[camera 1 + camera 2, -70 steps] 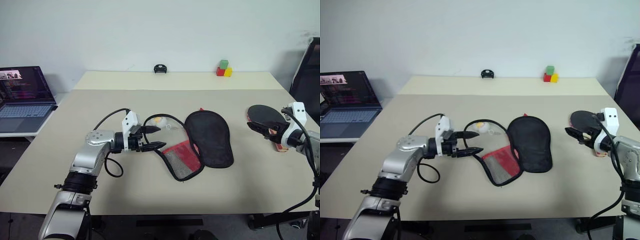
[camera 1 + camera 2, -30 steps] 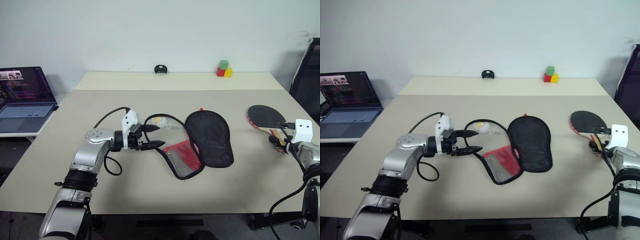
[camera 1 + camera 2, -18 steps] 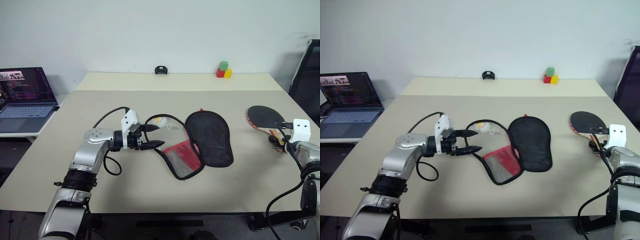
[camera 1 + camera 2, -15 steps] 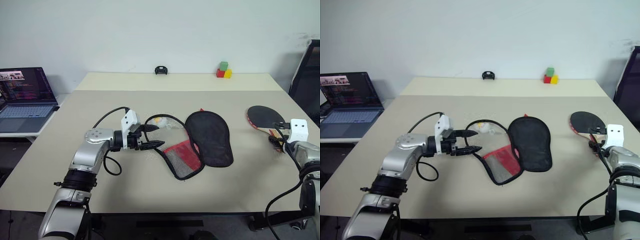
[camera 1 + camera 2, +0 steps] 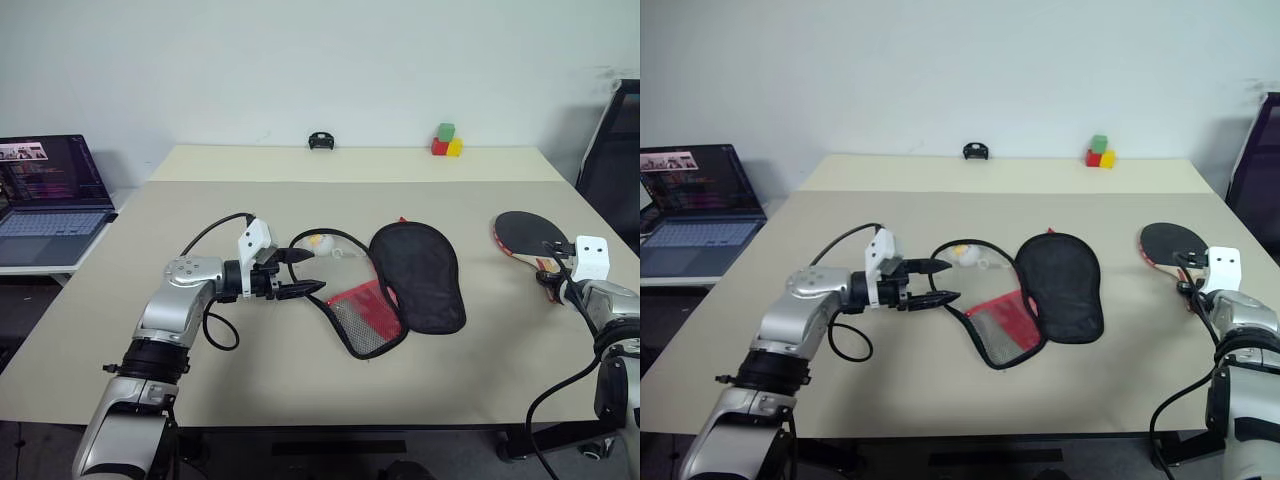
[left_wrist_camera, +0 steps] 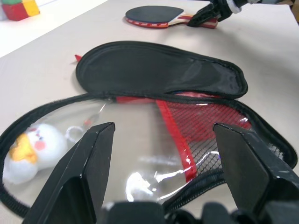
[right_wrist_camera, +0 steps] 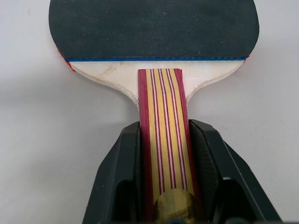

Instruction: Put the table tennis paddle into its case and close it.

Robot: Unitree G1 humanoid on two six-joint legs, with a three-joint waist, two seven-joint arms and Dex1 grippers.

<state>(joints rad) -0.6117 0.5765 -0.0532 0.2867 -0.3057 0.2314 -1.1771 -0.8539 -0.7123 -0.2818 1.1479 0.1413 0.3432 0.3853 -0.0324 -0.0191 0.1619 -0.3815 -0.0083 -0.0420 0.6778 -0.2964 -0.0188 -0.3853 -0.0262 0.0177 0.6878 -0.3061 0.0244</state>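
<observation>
Nearest me, on the left half of the table (image 5: 300, 400), my left gripper (image 5: 303, 272) has its two black fingers spread, and they sit at the near-left rim of the case (image 5: 385, 290) without pinching it as far as I can see. From the left wrist view the case lies unzipped and flat, mesh panel and red lining showing, lid flap thrown back, the white ball charm (image 6: 30, 150) just inside the zipper loop. The case lies at the middle of the table, well apart from every edge.

Over by the right edge, my right gripper (image 7: 163, 154) has its fingers pressed against both sides of the striped wooden handle of the table tennis paddle (image 7: 154, 51). I read that as a pinch on the handle, though the paddle looks to be flat on the table, black rubber face up.

So I judge I am at the pick-up step: paddle gripped, not yet lifted, case open and waiting. The next move calls for lifting the paddle clear, carrying it left toward the case, and sliding the blade into the mesh pocket while my left gripper steadies the rim. The charm could get in the way.

Farther back, near the far edge, stand some small coloured blocks (image 5: 445, 141) and a small black object (image 5: 320, 139). A laptop (image 5: 45, 195) sits on a side desk to the left.
</observation>
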